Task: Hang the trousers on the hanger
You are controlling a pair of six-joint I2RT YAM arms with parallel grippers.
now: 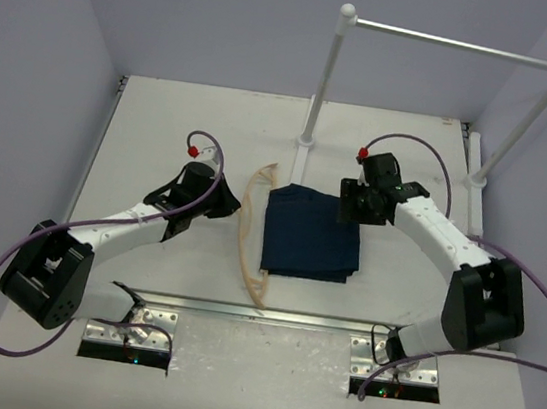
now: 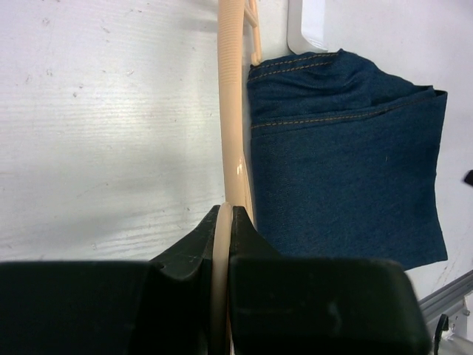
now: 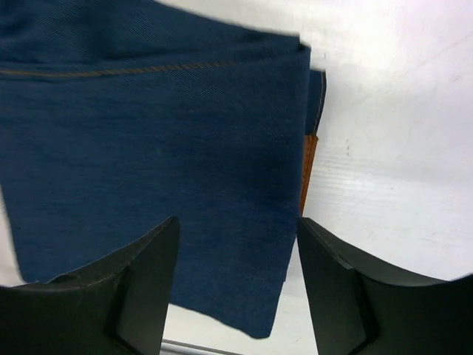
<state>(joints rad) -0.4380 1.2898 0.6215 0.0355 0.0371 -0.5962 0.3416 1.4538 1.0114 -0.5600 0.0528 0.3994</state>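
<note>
The trousers [image 1: 310,235] lie folded into a dark navy rectangle in the middle of the table. The tan plastic hanger [image 1: 246,236] runs along their left edge. My left gripper [image 1: 225,204] is shut on the hanger's bar; in the left wrist view the bar [image 2: 232,111] passes between the closed jaws of the left gripper [image 2: 224,216], with the trousers [image 2: 347,185] to its right. My right gripper [image 1: 350,203] hovers open over the fold's upper right corner. In the right wrist view the right gripper [image 3: 236,248] stands wide above the denim [image 3: 148,148], gripping nothing; a brown patch [image 3: 309,170] shows at the cloth's edge.
A white rail [image 1: 456,42] on two ball-topped posts [image 1: 323,80] stands at the back right of the table. A metal strip [image 1: 269,315] runs along the near edge between the arm bases. Lilac walls close in the table on three sides.
</note>
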